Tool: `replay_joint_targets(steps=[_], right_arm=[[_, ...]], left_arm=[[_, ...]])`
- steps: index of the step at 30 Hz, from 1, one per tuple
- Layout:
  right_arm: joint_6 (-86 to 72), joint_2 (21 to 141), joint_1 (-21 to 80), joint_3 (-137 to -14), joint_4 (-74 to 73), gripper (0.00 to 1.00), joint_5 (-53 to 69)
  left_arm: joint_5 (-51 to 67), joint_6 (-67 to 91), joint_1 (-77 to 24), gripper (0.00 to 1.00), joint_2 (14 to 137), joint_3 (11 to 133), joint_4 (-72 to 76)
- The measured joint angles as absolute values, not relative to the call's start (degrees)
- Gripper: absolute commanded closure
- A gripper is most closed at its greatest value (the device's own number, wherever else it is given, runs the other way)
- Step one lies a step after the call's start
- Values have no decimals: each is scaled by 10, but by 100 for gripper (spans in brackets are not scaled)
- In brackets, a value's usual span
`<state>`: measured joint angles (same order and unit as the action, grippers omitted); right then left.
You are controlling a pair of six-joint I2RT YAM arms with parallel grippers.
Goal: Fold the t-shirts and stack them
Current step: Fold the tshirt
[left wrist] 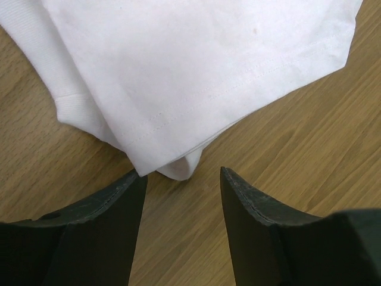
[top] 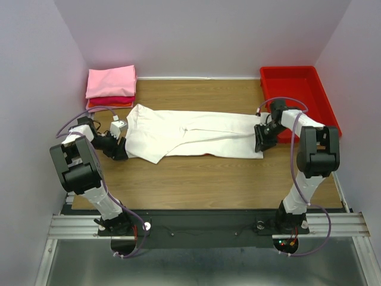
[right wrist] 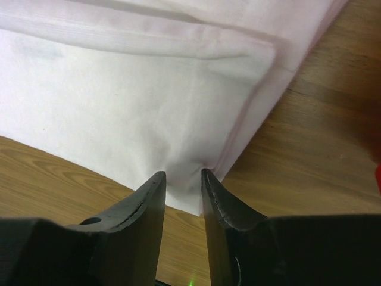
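Observation:
A white t-shirt [top: 190,137] lies across the table as a long folded strip. My left gripper [top: 122,150] is at its left end, open. In the left wrist view the shirt's hemmed corner [left wrist: 172,161] lies just ahead of the left gripper [left wrist: 181,174], with a bit of the cloth between the fingertips. My right gripper [top: 260,144] is at the strip's right end. In the right wrist view that gripper [right wrist: 183,174] is closing on the near corner of the white shirt [right wrist: 149,107], and the cloth puckers at the tips. Folded pink [top: 111,82] and red [top: 110,101] t-shirts are stacked at the back left.
A rigid red plastic tray [top: 294,89] stands at the back right, close behind my right arm. Walls enclose the table on the left, back and right. Bare wooden table [top: 208,179] runs along the front of the white shirt.

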<state>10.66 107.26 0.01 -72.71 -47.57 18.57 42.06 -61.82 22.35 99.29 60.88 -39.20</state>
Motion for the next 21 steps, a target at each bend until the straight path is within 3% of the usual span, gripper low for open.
replay_joint_targets(steps=[3,8,12,17,18,19,21], right_arm=[[104,1073,-12,-727,-476,79,184],[105,1073,-25,-727,-477,98,179],[107,1069,-27,-727,-479,99,176],[114,1061,-27,-724,-480,99,173],[116,1059,-27,-723,-481,99,173],[119,1055,-27,-722,-482,99,170],[123,1048,-28,-722,-486,99,168]], left_arm=[[423,-618,223,47,994,609,-392],[431,-623,223,46,995,609,-394],[433,-630,223,50,996,609,-396],[433,-632,223,83,997,609,-399],[433,-632,223,94,998,609,-399],[432,-631,223,100,999,609,-399],[430,-628,223,100,1000,609,-399]])
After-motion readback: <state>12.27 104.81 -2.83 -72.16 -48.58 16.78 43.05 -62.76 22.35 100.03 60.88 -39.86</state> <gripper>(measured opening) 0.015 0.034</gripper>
